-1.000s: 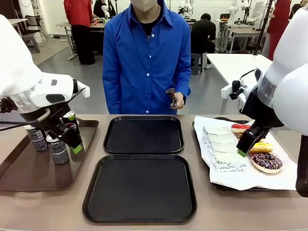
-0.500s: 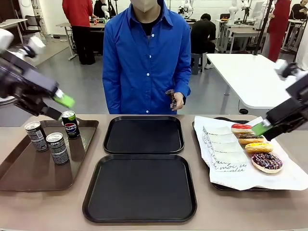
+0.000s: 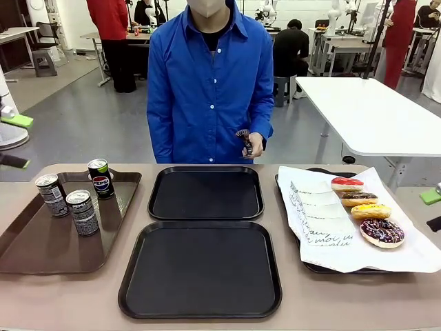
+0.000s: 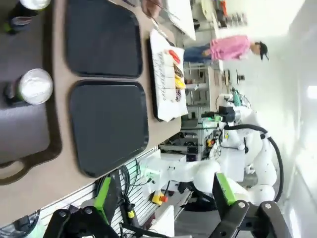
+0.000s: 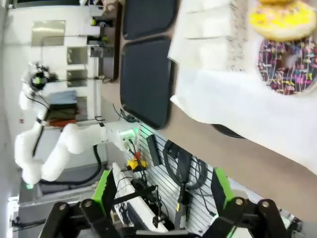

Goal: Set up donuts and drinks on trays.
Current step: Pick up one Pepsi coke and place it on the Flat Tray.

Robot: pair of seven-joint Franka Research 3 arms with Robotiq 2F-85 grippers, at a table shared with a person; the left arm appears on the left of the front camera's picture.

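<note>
The left fingers spread wide, three cans on a brown tray well beyond them | right fingers likewise apart, four donuts beyond on white paper | two black trays mid-bench

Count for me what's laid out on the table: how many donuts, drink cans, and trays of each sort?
Donuts: 4
Drink cans: 3
Black trays: 2
Brown tray: 1
Paper-lined tray: 1
Total: 11
</note>
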